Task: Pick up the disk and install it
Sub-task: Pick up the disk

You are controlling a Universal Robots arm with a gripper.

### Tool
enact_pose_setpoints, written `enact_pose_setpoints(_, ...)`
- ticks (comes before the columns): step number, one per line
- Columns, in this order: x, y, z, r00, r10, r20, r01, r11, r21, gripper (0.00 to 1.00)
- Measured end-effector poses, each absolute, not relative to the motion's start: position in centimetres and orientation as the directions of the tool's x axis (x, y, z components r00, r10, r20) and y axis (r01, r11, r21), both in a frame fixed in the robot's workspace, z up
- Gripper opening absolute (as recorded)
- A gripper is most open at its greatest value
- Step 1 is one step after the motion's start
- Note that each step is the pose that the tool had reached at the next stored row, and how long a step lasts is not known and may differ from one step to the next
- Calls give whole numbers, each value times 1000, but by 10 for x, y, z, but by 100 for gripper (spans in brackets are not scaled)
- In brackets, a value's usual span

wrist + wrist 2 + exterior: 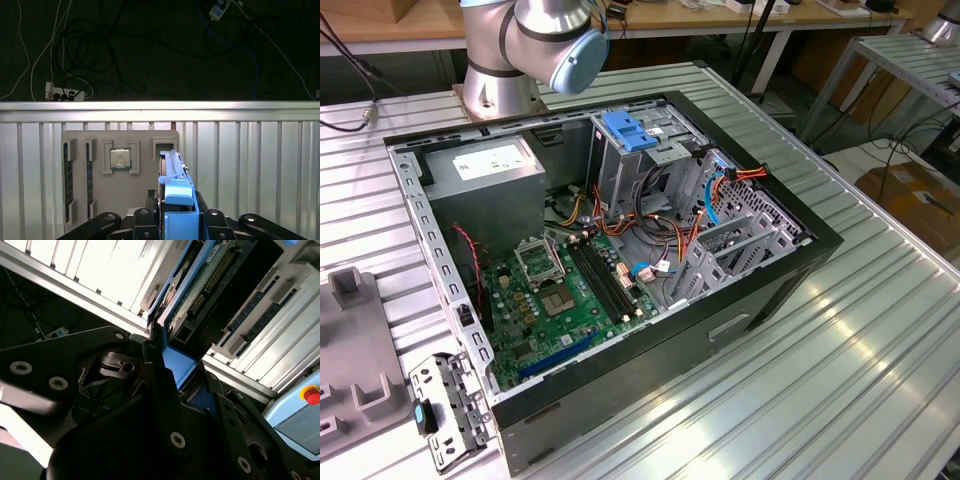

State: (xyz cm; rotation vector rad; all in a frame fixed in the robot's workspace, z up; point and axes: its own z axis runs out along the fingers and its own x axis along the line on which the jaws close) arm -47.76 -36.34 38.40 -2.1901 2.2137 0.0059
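Fingers [144, 226] clamped on disk [176, 197]: bright blue carrier, drive body apparently dark, edge-on.

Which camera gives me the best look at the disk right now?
The second wrist view: it shows the disk, its green board face and blue carrier rail, clamped in the pincer. The first wrist view shows the disk edge-on, mostly blue rail. The exterior view covers the open computer case.

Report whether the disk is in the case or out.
Out. The gripper holds the disk in both wrist views; the first wrist view shows the grey tray beyond it.
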Motion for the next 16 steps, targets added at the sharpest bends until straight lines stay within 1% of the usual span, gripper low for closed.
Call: enact_pose_setpoints(16,-478,-363,393,-11,-1000,-22,-1000,11,-16,37)
